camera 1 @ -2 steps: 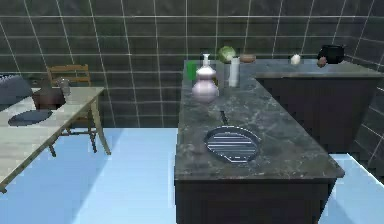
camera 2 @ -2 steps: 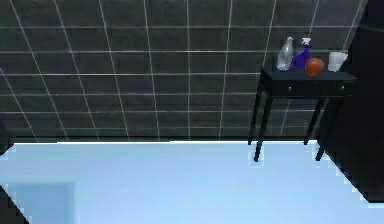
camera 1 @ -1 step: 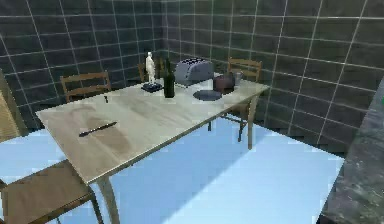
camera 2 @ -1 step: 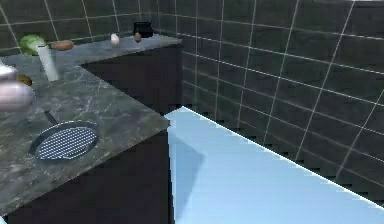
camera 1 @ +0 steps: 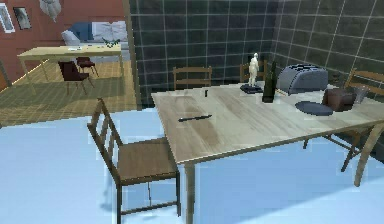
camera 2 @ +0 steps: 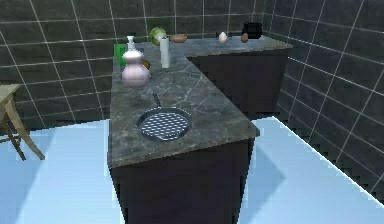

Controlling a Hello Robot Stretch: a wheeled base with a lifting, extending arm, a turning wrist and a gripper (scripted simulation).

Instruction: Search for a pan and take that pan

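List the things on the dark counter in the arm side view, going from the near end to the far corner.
Near to far: pan → pink soap dispenser → white cylinder → green leafy vegetable.

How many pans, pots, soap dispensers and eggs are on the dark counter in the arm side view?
pan: 1
black pot: 1
pink soap dispenser: 1
egg: 1
Total: 4
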